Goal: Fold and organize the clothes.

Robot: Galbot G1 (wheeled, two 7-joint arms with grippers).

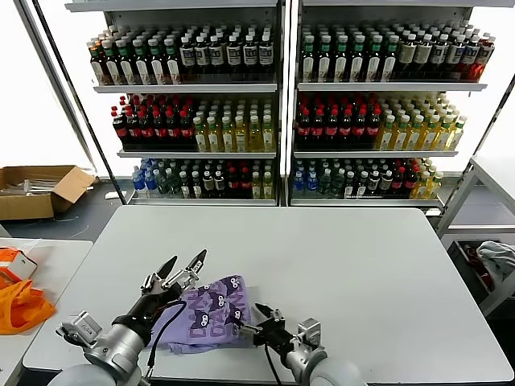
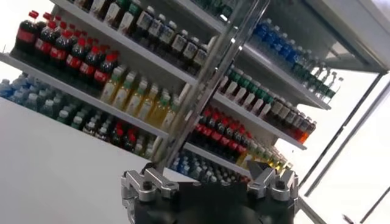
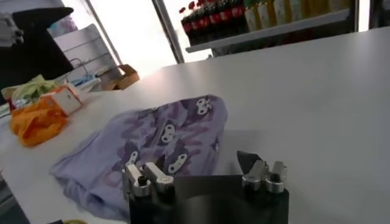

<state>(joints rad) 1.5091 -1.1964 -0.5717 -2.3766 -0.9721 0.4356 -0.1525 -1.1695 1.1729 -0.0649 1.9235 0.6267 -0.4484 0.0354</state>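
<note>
Lavender T-shirt between raised, spread left end effector and low right end effector.

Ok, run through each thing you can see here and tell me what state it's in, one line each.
T-shirt: partly folded, print side up, lying on the table.
Left gripper: open, raised above the shirt's left edge, holding nothing.
Right gripper: open, at the shirt's right edge.
Orange fabric: bunched on the side table.
Cardboard box: open, on the floor.
</note>
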